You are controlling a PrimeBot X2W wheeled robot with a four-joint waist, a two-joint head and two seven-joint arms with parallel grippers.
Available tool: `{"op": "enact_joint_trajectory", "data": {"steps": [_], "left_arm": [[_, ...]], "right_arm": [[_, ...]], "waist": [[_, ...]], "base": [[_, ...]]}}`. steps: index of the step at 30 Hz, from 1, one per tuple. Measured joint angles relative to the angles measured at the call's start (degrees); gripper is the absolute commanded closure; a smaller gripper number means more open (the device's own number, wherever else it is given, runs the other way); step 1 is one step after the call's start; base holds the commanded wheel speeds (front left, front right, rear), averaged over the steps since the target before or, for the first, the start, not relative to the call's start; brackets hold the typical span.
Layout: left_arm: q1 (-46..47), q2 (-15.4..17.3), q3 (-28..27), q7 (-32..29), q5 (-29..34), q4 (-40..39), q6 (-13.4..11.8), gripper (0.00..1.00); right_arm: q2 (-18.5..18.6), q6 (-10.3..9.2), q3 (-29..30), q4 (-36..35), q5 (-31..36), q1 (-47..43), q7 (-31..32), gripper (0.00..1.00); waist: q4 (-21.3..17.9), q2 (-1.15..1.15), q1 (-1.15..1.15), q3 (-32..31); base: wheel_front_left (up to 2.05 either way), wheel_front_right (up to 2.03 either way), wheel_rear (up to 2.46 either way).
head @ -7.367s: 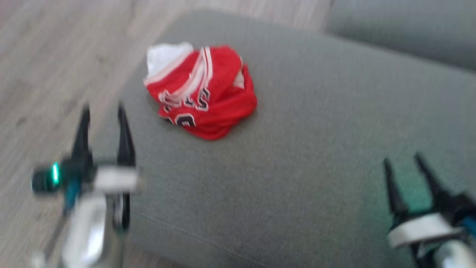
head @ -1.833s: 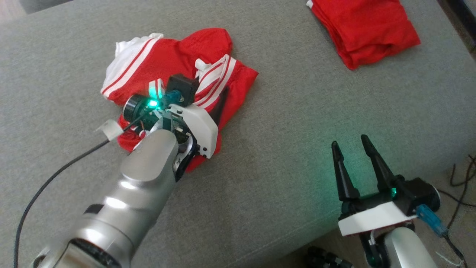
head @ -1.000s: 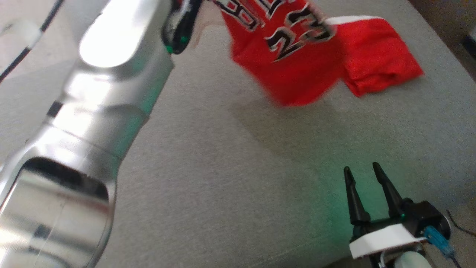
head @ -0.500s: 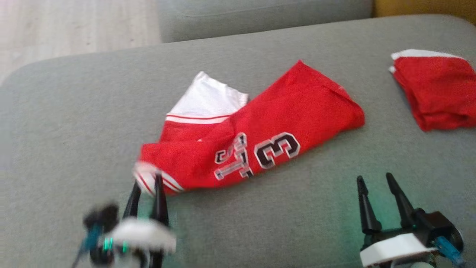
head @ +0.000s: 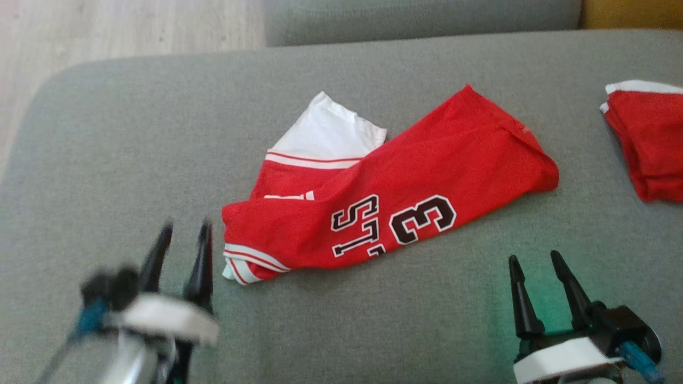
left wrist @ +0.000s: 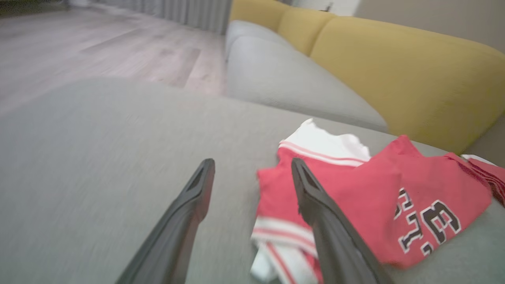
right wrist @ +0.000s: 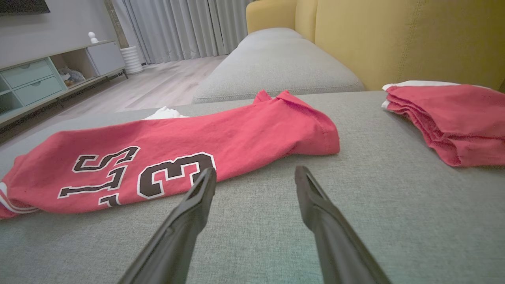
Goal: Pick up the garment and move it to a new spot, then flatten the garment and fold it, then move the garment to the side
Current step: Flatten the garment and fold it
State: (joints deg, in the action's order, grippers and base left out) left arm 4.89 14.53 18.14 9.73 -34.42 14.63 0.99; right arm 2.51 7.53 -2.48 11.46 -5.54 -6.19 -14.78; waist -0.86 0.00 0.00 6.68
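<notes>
The garment is a red jersey with white trim and black lettering, lying loosely doubled over in the middle of the grey sofa seat. It also shows in the left wrist view as the garment and in the right wrist view as the garment. My left gripper stands open just left of the jersey's striped near corner, nothing between its fingers. In its own view the left gripper hovers above that corner. My right gripper is open near the seat's front edge, clear of the cloth; the right gripper points past the jersey's near edge.
A second folded red cloth lies at the seat's right, also seen as the folded red cloth. A grey cushion and yellow sofa back lie beyond. Wooden floor is off the seat's left edge.
The left gripper has opened and let go of the jersey's striped corner, drawing back to the left of it. The jersey lies still on the seat. The right gripper has stayed open.
</notes>
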Motion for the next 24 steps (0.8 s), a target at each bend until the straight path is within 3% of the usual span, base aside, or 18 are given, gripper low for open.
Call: {"op": "enact_joint_trajectory", "data": {"steps": [4, 8, 16, 24], "left_arm": [[13.38, 3.43, 3.76, -8.16, 1.93, -1.07, 4.02, 0.0], [26.8, 5.99, 8.48, -16.02, 2.96, 0.64, 5.98, 0.0], [47.98, 7.75, 19.72, -28.7, -3.02, 9.28, 6.57, 0.0], [58.08, 10.45, 27.95, -33.21, -10.51, 17.83, 6.58, 0.0]], "right_arm": [[-0.01, 0.0, -0.86, -0.11, 0.09, 1.92, 0.0, 0.0], [0.0, 0.0, -1.33, -0.26, 0.1, 5.49, 0.0, 0.0], [0.04, 0.0, -3.47, -0.9, 0.15, 10.99, 0.0, 0.0], [0.05, 0.0, -4.81, -1.61, 0.05, 14.02, -0.01, 0.0]], "waist": [[-0.67, 0.0, 0.01, 2.61], [-2.01, 0.0, 0.01, 5.98], [-6.35, 0.0, 0.02, 13.78], [-11.26, 0.0, 0.01, 19.93]], "base": [[0.0, 0.0, 0.0], [0.0, 0.0, 0.0], [0.0, 0.0, 0.0], [0.0, 0.0, 0.0]]}}
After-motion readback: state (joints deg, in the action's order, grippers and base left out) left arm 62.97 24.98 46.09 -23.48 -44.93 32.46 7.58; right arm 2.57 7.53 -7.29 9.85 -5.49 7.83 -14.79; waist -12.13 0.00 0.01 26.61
